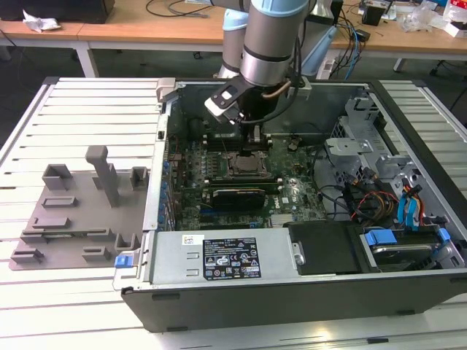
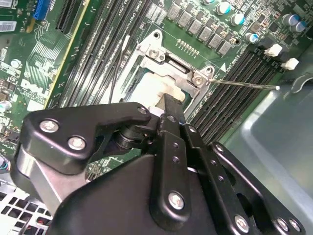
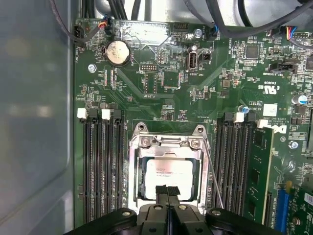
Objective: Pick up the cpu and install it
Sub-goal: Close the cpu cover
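A white slatted table (image 1: 73,95) fills the exterior view, and wooden desks (image 1: 146,22) with cables stand along the upper edge of the frame. On the table lies an open computer case (image 1: 219,292), from the centre towards the exterior view's right. A grey tray (image 1: 73,219) lies beside it at the exterior view's left. The arm (image 1: 270,36) comes down from the upper centre into the case, and the gripper (image 1: 257,142) hangs over the socket (image 1: 248,164) in the middle of the green motherboard (image 1: 292,193). In the first wrist view the cpu (image 3: 168,174) lies flat inside the socket, its silvery-white top facing up, with the metal frame (image 3: 166,142) around it and rows of memory slots (image 3: 102,166) on both sides. The two black fingers (image 3: 162,192) are pressed together with only a thin line between them, and their tips are over the edge of the cpu. I cannot tell if they touch it. In the second wrist view the fingertip is also over the pale chip. A round coin battery (image 3: 117,52) sits on the board well apart from the socket.
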